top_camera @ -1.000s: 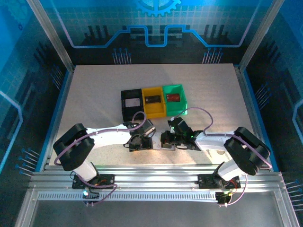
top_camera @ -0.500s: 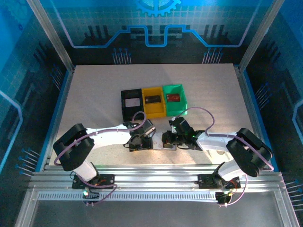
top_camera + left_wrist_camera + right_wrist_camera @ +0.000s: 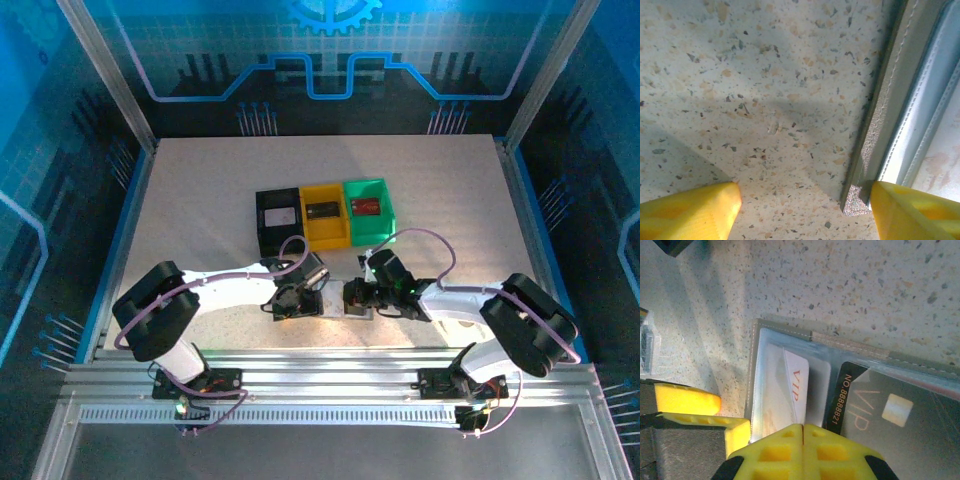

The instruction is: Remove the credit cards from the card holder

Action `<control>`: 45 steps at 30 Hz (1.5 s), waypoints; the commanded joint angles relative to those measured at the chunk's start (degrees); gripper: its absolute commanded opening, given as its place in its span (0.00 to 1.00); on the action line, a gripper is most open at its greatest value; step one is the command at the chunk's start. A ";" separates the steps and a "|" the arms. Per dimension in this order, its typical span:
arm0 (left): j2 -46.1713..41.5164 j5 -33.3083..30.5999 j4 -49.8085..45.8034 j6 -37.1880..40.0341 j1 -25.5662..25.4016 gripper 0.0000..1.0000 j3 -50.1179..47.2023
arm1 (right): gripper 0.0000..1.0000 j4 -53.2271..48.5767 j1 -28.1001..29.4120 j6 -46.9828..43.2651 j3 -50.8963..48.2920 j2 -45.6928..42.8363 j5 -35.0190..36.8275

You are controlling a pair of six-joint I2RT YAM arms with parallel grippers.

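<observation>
Top external view: the card holder (image 3: 359,311) lies open on the worktop (image 3: 200,200) between the two hands, near the arms' bases; the task is judged partly done.
Beyond it, the black bin (image 3: 262,228), yellow bin (image 3: 309,230) and green bin (image 3: 387,215) each hold one of the credit cards (image 3: 321,210), so three appear already taken out. In the right wrist view, a pale card (image 3: 795,385) and a dark card (image 3: 875,410), both marked VIP, sit in the holder's sleeves and are left to extract. The right hand (image 3: 803,427) has its fingertips pressed together over the holder, gripping nothing visible. The left hand (image 3: 805,202) stands wide open and empty, one finger just beside the holder's corner.
</observation>
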 commanded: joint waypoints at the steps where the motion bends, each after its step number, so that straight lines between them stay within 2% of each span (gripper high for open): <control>1: 4.61 6.19 6.59 -0.97 -1.08 0.72 -3.46 | 0.01 1.35 -0.63 -0.81 -0.34 -1.70 -1.02; 35: 4.74 8.56 9.51 -2.96 -1.08 0.72 -5.10 | 0.00 -3.00 -3.06 -3.11 -3.00 -6.50 -1.93; 45: -0.13 7.88 6.49 -3.92 -1.06 0.74 -3.61 | 0.00 -4.63 -2.04 -3.54 2.91 1.91 -5.80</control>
